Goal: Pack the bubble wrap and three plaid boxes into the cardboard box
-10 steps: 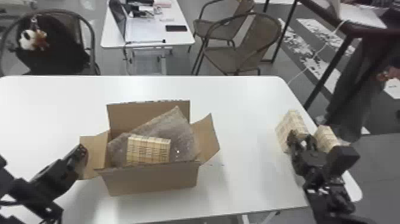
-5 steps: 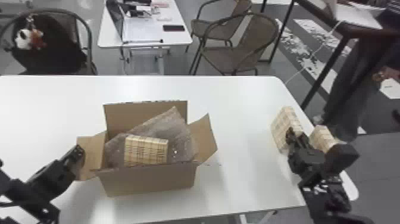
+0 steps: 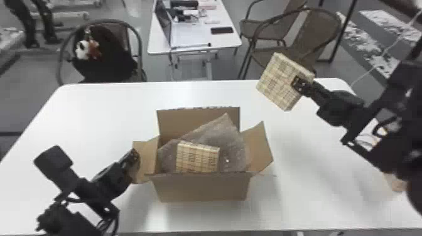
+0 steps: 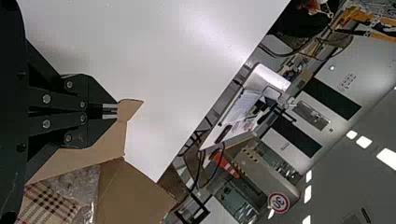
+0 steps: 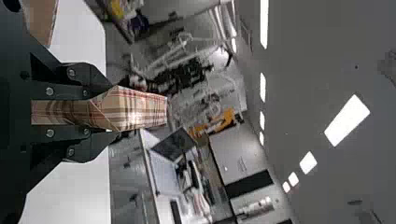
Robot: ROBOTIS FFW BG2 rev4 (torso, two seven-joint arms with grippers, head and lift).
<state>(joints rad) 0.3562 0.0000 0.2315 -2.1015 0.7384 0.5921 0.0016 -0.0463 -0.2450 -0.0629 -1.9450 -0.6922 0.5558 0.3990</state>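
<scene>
Matt cardboard box [image 3: 201, 190], crinkled plastic bubble wrap [image 3: 219, 138] (glinting in spots), plaid box [image 5: 137, 109] in smooth paper, glossy table [image 3: 94, 109]

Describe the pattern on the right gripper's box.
The box is tan plaid with red and brown lines, best in the right wrist view.

ROUTE: you can bring the right gripper [image 3: 300, 86] and held box [image 3: 276, 83] over the table [image 3: 282, 135] and into the carton [image 3: 202, 190] from above | RISING: right flap [image 3: 259, 149] splayed outward, upright back flap [image 3: 185, 125], slanted bubble wrap [image 3: 235, 150] | INSIDE: another plaid box [image 3: 197, 157] | LEFT: your left gripper [image 3: 135, 157] at the left flap [image 3: 147, 157]
</scene>
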